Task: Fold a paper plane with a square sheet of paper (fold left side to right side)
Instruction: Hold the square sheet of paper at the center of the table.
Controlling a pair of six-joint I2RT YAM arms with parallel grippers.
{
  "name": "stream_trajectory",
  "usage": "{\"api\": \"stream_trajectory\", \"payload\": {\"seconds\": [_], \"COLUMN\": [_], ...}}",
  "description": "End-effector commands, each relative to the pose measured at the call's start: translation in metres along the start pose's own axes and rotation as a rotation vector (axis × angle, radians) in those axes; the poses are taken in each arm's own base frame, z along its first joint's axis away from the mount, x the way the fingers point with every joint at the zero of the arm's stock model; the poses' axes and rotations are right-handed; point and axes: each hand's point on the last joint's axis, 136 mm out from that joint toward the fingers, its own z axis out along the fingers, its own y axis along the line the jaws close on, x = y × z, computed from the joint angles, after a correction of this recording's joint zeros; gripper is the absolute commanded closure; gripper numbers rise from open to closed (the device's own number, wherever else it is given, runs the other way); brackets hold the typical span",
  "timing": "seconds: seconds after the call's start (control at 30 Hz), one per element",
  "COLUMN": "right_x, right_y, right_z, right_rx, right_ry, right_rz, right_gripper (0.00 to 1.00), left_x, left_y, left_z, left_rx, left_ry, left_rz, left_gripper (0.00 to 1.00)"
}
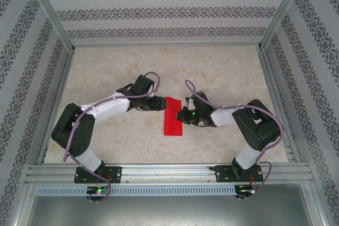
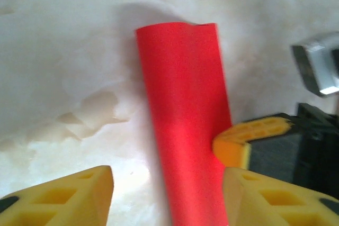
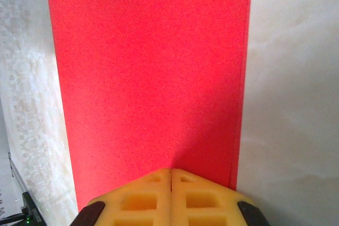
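The square sheet of paper (image 1: 173,116) lies flat mid-table as a narrow red rectangle, folded over, with its long side running front to back. No paper plane shape is in view. My left gripper (image 1: 161,102) is at the sheet's far left corner, open. In the left wrist view its yellow fingers (image 2: 69,197) straddle the red strip (image 2: 185,120), which lies nearer the right finger. My right gripper (image 1: 183,114) is shut, with its joined tips (image 3: 170,175) resting on the red paper (image 3: 148,67) near the right edge. One of its yellow fingers (image 2: 241,141) touches that edge.
The pale marbled tabletop (image 1: 222,78) is boxed in by patterned walls and metal rails (image 1: 159,172) along the near edge. The right arm's dark body (image 2: 296,152) and a metal part (image 2: 318,70) sit close beside the sheet.
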Motion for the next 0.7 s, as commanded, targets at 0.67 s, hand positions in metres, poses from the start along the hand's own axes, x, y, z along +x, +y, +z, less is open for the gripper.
{"api": "stream_trajectory", "payload": {"seconds": [0.67], "right_x": [0.029], "right_y": [-0.055], "right_z": [0.001], "right_rx": [0.232], "right_ry": [0.080], "right_rz": [0.041], "right_gripper": [1.00], "left_x": [0.018], "left_y": [-0.024], "left_z": [0.024], "left_rx": [0.223], "left_ry": [0.054], "left_rz": [-0.016], "left_gripper": [0.61]}}
